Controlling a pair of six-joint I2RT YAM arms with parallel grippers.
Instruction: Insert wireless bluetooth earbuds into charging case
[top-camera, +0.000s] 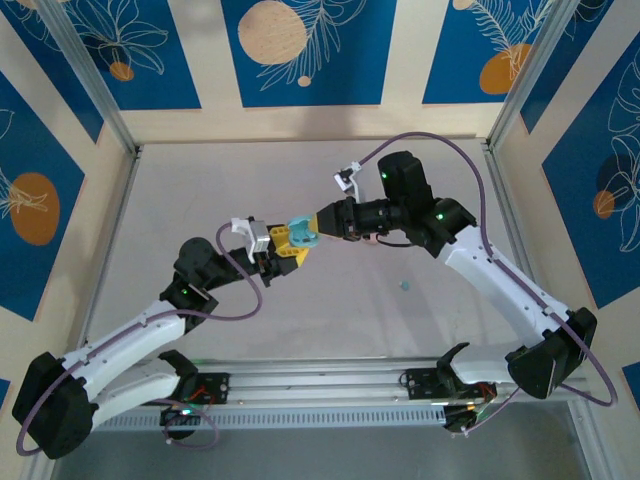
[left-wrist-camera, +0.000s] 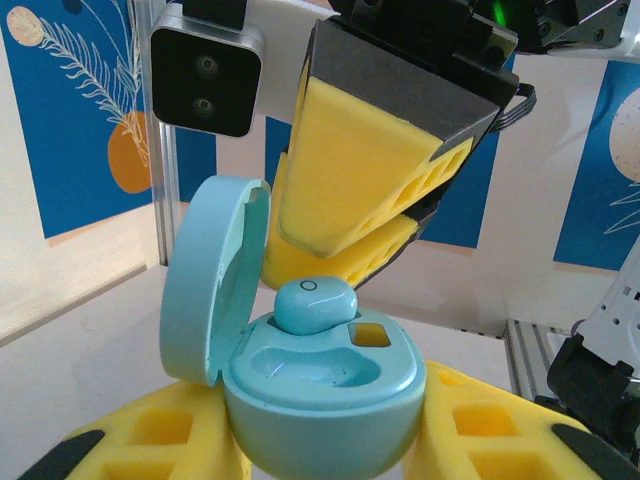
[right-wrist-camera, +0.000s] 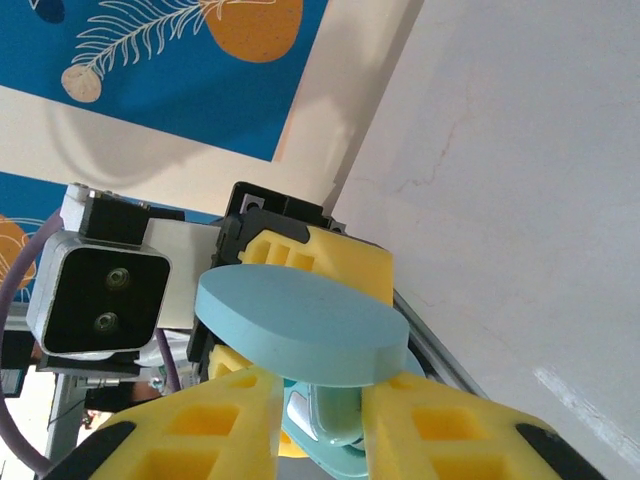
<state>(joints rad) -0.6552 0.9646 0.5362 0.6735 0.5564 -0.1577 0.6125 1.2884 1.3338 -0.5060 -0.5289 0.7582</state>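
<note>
Tabletop pale grey; walls cream, blue leaf-print panels; aluminium corner posts

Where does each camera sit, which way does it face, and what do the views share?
Top external: above and behind the bases, looking down on the table; both arms show.
Left wrist: faces the open charging case in the left end effector, earbud atop.
Right wrist: faces the lid from behind, over the right end effector.
Shared: all three show the case.
</note>
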